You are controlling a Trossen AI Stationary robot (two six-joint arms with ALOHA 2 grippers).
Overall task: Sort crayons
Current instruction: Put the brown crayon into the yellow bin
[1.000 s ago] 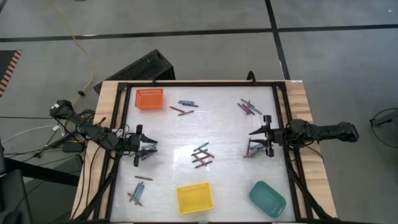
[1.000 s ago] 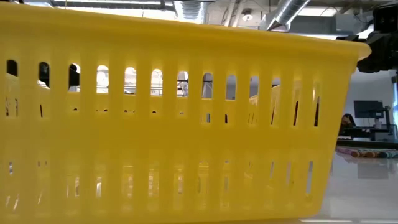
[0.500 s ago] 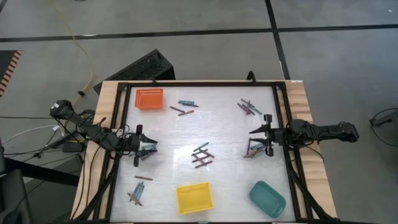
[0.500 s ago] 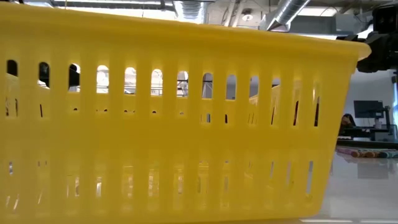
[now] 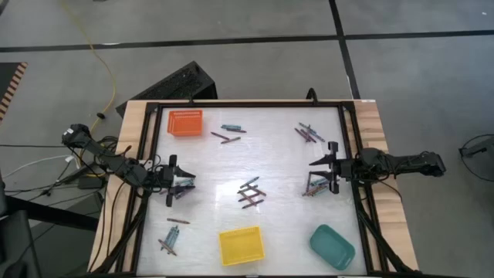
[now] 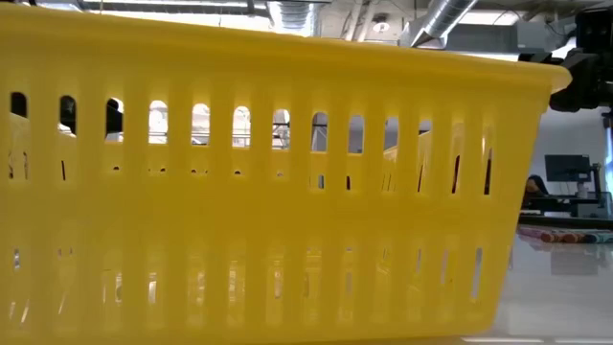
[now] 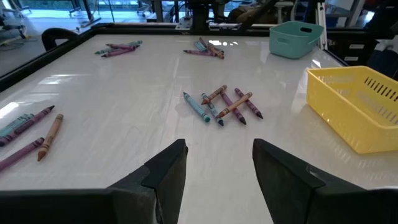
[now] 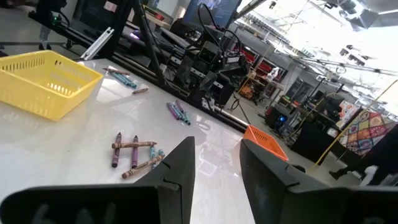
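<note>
Crayons lie on the white table in several loose groups. One group is at the centre and also shows in the left wrist view and the right wrist view. Others lie at the far side, the far right and the near left. My left gripper is open and empty at the left side, low over the table, beside a few crayons. My right gripper is open and empty at the right side, beside another group.
An orange tray stands at the far left, a yellow tray at the near middle and a teal tray at the near right. The yellow tray fills the low view. A dark frame runs round the table.
</note>
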